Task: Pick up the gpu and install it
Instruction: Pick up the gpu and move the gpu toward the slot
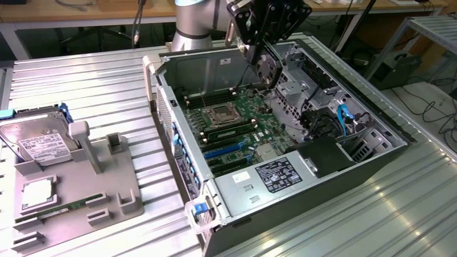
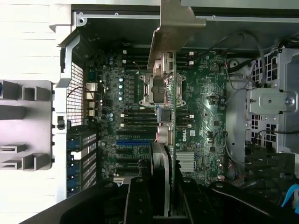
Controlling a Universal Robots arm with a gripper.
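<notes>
1. Half done, I judged: my gripper's (image 2: 166,198) fingers (image 2: 139,200) were clamped on the gpu (image 2: 170,93).
2. It hung beneath them over the open case (image 1: 300,206), not yet seated on the motherboard (image 2: 210,107).

Bright, even room light makes the ribbed metal table (image 1: 85,91) gleam around the computer case (image 1: 286,225). Inside the case the motherboard (image 2: 205,116) sits clearly lit. Beside the case the table burns out to white, and the bracket of the gpu (image 2: 172,37) catches light.
</notes>
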